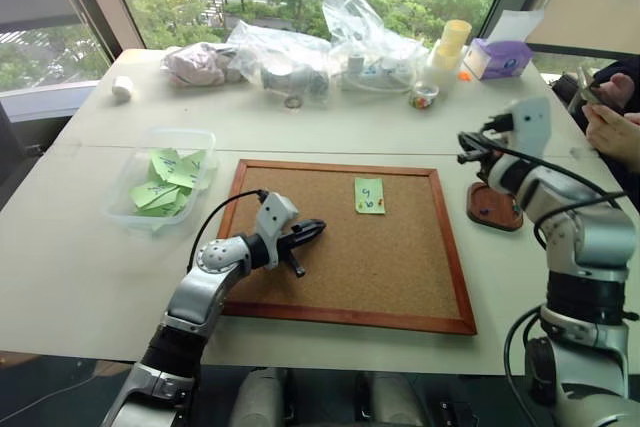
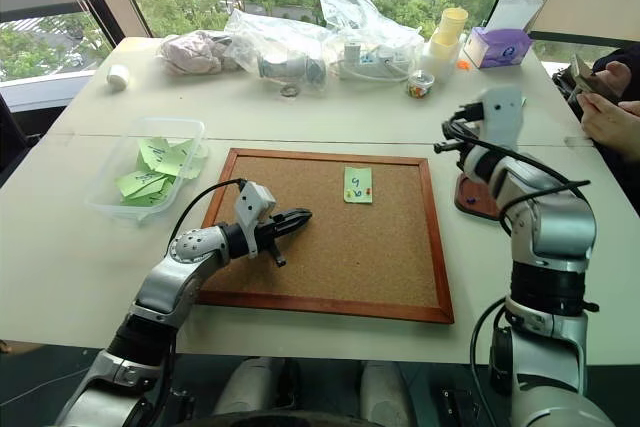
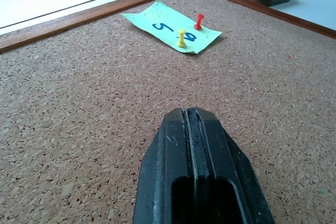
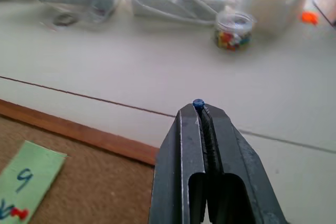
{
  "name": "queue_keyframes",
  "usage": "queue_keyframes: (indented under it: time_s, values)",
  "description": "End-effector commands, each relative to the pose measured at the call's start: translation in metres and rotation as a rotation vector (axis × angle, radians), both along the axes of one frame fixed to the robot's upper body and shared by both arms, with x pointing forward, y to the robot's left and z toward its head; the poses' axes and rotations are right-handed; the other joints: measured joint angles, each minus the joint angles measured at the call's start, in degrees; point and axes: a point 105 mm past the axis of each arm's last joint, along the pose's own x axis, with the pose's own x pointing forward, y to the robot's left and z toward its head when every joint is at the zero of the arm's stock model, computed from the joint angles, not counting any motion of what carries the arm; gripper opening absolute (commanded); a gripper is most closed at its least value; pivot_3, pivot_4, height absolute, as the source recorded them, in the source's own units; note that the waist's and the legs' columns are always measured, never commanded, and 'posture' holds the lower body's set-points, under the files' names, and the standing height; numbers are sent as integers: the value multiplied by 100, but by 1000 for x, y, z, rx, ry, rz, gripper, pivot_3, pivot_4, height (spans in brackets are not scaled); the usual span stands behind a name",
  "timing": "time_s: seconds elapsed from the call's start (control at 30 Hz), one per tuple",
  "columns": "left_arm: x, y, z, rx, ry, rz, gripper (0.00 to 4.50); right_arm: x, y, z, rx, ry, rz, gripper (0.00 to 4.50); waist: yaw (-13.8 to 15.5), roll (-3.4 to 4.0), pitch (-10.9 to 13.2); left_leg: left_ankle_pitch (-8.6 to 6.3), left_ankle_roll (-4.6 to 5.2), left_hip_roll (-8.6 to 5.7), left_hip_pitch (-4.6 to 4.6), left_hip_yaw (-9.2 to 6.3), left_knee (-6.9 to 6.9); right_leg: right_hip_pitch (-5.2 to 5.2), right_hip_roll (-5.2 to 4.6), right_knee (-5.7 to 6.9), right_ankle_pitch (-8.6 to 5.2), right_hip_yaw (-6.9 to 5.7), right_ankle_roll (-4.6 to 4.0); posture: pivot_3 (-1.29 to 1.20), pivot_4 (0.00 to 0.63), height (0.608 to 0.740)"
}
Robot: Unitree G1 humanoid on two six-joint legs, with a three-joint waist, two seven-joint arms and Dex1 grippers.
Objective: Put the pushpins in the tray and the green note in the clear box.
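Right gripper (image 4: 202, 109): we've got it up over the counter (image 1: 90, 277) right of the cork board (image 1: 350, 247), above the tray (image 1: 493, 207), fingers clamped on a blue pushpin (image 4: 198, 103) poking out at the tips.
Left gripper (image 3: 190, 116): clenched with nothing in it, hovering low over the near-left part of the board.
Green note (image 1: 369, 195): sitting on the far middle of the board, pinned by a yellow pushpin (image 3: 181, 39) and a red pushpin (image 3: 199, 22).
Tray: right of the board's frame; we can spot a blue and a green pin inside it in the left wrist view.
Clear box (image 1: 140, 152): left of the board, with a bunch of green notes (image 1: 165, 182) inside.
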Motion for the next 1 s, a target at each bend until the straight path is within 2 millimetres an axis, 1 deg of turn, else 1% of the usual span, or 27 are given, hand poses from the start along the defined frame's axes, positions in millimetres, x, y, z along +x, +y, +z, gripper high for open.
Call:
queue_keyframes:
  time_s: [0.03,0.1,0.17,0.27,0.37,0.57,0.67,0.77,0.9,1.0]
  values:
    - [-9,-1,-34,44,122,-7,0,-17,-24,-8,-6,24,-71,23,-7,6,-3,-3,6,0,10,1,-2,7,0,0,0,1,0,0,150,740]
    - [-9,-3,-34,43,125,-15,0,-20,-25,-21,17,60,-75,23,-24,9,-5,-9,15,-1,30,2,-7,28,0,-8,-1,2,-1,0,150,740]
    - [-9,-4,-34,42,126,-21,0,-20,-27,-28,38,80,-83,23,-41,28,-17,-12,19,0,51,9,-13,43,0,-14,-1,8,-2,0,150,740]
    - [-9,-4,-35,48,127,-26,0,-19,-37,-46,11,134,-115,23,-22,35,-22,-13,21,0,57,7,-14,48,0,-15,-2,9,-3,0,150,740]
    - [-8,-3,-35,49,125,-22,0,-20,-42,-61,1,178,-125,23,-16,39,-24,-16,27,-3,55,7,-14,51,-3,-19,-3,10,-6,0,150,740]
    - [-9,-2,-35,46,124,-13,0,-21,-41,-76,40,231,-126,23,-22,31,-41,-18,30,-3,57,5,-14,57,-4,-24,-4,10,-7,0,150,740]
    - [-11,0,-37,52,127,-7,0,-19,-39,-68,55,196,-115,23,-28,28,-45,-19,31,-2,57,4,-14,57,-4,-25,-7,10,-13,0,150,740]
    - [-11,1,-37,48,133,-1,0,-18,-37,-61,60,176,-101,780,-29,31,-45,-19,31,-1,56,4,-15,55,-6,-25,-12,10,-22,0,150,740]
    - [-12,2,-37,39,141,3,0,-17,-23,-38,33,109,-8,2629,-35,34,-46,-19,31,-2,56,9,-25,48,-10,-26,-12,11,-21,0,150,740]
    - [-12,2,-37,39,142,1,0,-15,-19,-19,4,63,9,2629,-34,35,-46,-19,31,-2,55,12,-31,43,-12,-27,-12,11,-21,0,150,740]
